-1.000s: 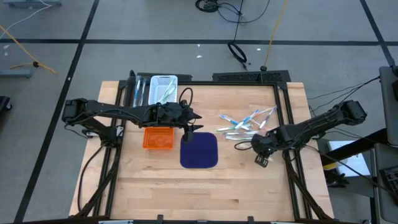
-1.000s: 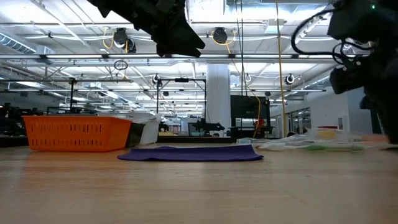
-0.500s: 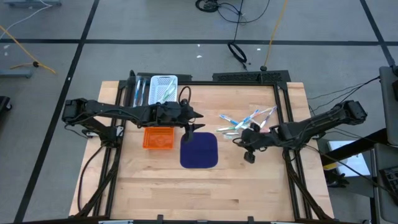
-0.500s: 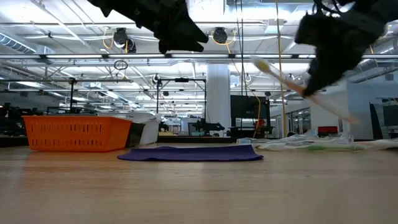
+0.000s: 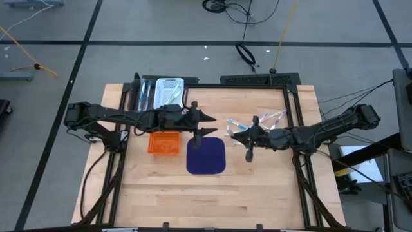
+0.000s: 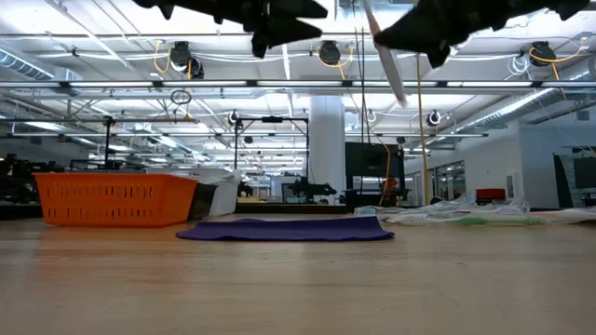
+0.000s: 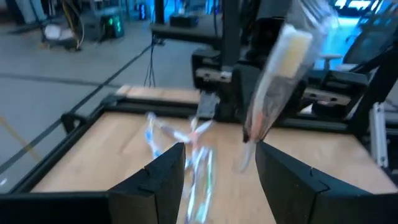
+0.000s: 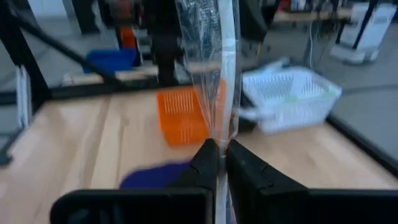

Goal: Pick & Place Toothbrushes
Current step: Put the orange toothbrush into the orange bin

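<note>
My right gripper is shut on a toothbrush in a clear wrapper, high above the table between the blue mat and the toothbrush pile. The toothbrush also shows in the low view and the left wrist view. Several more toothbrushes lie loose on the table at the far right. My left gripper is open and empty, raised beyond the mat's far edge and facing the held toothbrush. An orange basket and a white basket stand at the left. My right gripper pinches the wrapped toothbrush by its shaft between its two fingers. Most of its length sticks out past the fingertips. The toothbrush is lifted clear of the table and stands steeply tilted in the low view.
The dark blue mat lies flat at the table's middle, right of the orange basket. The white basket at the far left holds some toothbrushes. Bare wood fills the near half of the table. Black frame rails border the sides.
My right gripper has risen and gone toward the table's left edge with the wrapped toothbrush, away from the pile and toward my left gripper, turning as it went. The toothbrush has swung from a slant to steeply upright. My left gripper has risen a little.
</note>
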